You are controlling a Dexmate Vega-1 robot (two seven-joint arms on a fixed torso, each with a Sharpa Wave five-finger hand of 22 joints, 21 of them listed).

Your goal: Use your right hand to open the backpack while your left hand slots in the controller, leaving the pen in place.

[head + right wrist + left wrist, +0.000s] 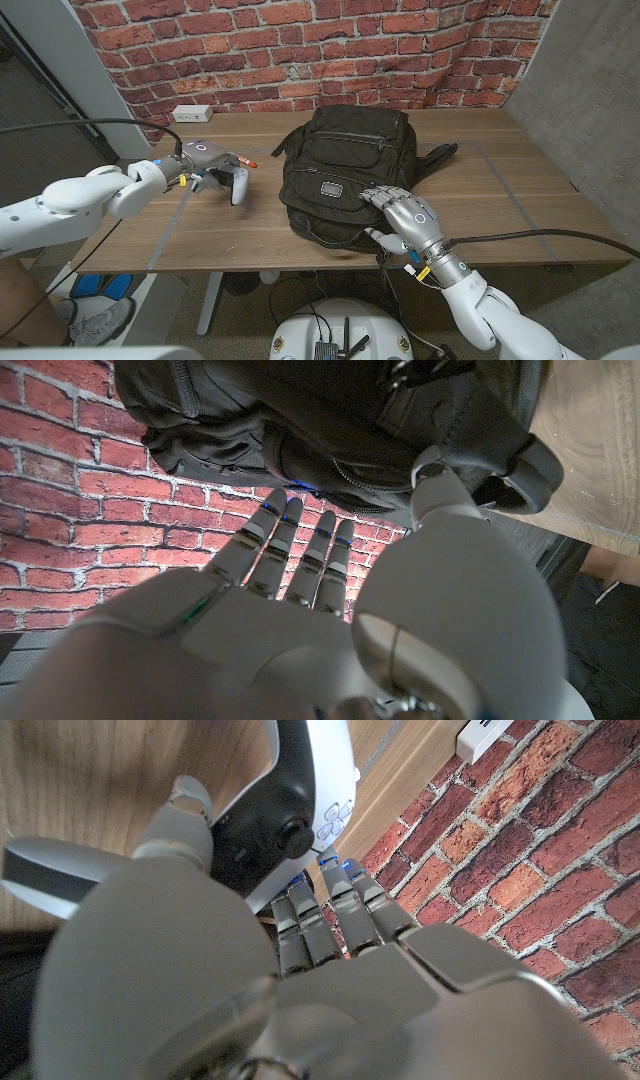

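Behind the wooden table [520, 190] stands a red brick wall [300, 50], and a white power strip [191, 114] lies at the table's far edge on the left side.

On the middle of the table lies the black backpack [345, 160], its front facing up, with the zippers closed as far as I can see. One black strap [437, 158] sticks out to its right side. The right hand [405, 218] rests on the near edge of the backpack, with the fingers spread and extended over the fabric; it grasps nothing. The right wrist view shows the same fingers [300, 550] reaching straight toward the bag.

To the left of the backpack, apart from it, the white controller [237, 183] is at the left hand [205, 160]. The hand covers it from above, and the left wrist view shows the fingers [330, 905] curled around the white body with its black middle part, so the hand is holding it. Whether the controller still touches the table, I cannot tell.

Just behind the left hand, a small piece of the pen [249, 162] with an orange end lies on the table.
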